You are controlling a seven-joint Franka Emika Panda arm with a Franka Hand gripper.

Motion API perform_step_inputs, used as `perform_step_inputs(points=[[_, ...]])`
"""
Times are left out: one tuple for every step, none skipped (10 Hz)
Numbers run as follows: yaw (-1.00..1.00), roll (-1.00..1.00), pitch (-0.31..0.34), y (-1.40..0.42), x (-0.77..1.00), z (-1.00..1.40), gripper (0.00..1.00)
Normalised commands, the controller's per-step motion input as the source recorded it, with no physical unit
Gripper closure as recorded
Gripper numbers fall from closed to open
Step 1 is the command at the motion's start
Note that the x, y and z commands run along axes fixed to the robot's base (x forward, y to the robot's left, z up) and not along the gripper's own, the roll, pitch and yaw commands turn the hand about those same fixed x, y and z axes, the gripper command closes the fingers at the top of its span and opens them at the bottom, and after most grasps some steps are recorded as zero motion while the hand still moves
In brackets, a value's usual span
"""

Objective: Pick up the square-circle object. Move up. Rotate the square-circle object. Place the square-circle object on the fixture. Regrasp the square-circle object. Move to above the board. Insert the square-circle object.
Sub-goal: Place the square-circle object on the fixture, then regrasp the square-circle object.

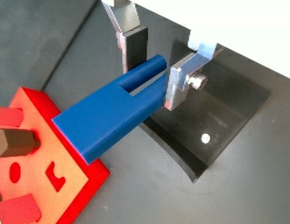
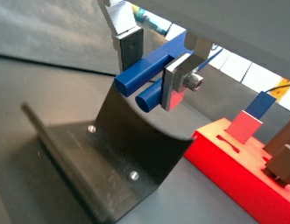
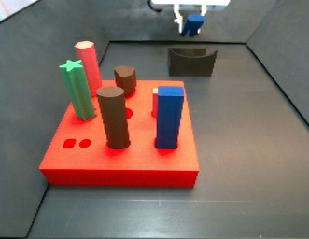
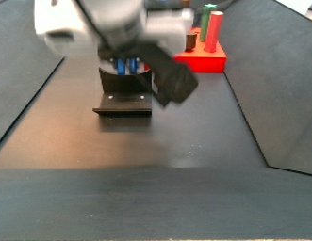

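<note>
The square-circle object (image 1: 112,105) is a wide blue block with two prongs lying crosswise between my fingers, also seen in a wrist view (image 2: 141,77). My gripper (image 1: 157,68) (image 2: 153,66) is shut on it, one silver plate on each side. In a side view the gripper (image 3: 191,21) hangs high at the back, above the dark fixture (image 3: 190,62). From the opposite side the arm covers most of the gripper (image 4: 130,68), with the fixture (image 4: 124,102) just below it. The fixture's plate (image 1: 223,131) (image 2: 106,162) lies under the object. The red board (image 3: 119,161) (image 4: 203,62) sits apart from the fixture.
On the board stand a red peg (image 3: 86,61), a green star peg (image 3: 77,89), two brown pegs (image 3: 113,117) (image 3: 125,79) and a thick blue block (image 3: 169,117). Dark sloping walls (image 3: 281,84) enclose the floor.
</note>
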Motion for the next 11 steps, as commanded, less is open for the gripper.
perform_step_inputs(points=[[-0.12,-0.68,0.047,0.11,0.17,-1.0,1.0],[-0.11,-0.52,0.044,0.11,0.18,-1.0,1.0],[-0.11,-0.41,0.048,0.12,0.18,-1.0,1.0],[-0.1,-0.22,0.048,0.11,0.19,-1.0,1.0],[-0.1,-0.18,0.047,0.12,0.19,-0.99,1.0],[-0.1,-0.16,0.043,0.1,0.15,-0.75,1.0],[-0.09,-0.15,0.034,0.08,0.13,-0.59,1.0],[-0.09,-0.14,0.025,0.07,0.1,-0.4,1.0],[0.0,0.0,0.0,0.0,0.0,0.0,0.0],[-0.01,0.05,0.027,0.0,0.0,1.0,0.0],[-0.01,0.05,0.029,0.0,0.0,1.0,0.0]])
